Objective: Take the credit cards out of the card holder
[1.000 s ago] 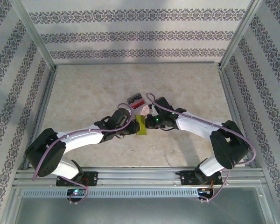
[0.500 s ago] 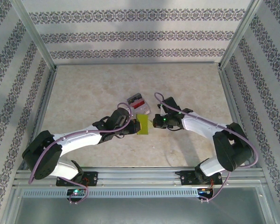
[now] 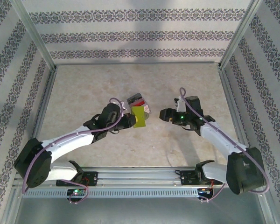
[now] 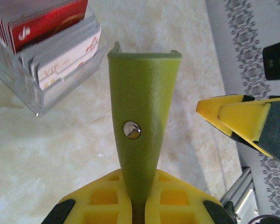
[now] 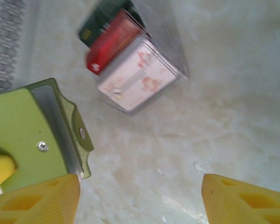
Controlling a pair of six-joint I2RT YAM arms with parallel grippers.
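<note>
Top external: left claw (image 3: 132, 120) clamped on card holder (image 3: 139, 116), upright, just beside clear card box (image 3: 136, 100); right claw (image 3: 164, 114) apart, off to the right. Left wrist: gripped low, top edge free. Right wrist: best aimed squarely at grey sleeves (image 5: 56, 121), open and empty.

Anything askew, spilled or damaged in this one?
Nothing stands out. The card holder is clamped in the left hand, undamaged, and the cards sit tidily in their clear box; none lie loose on the table.
</note>
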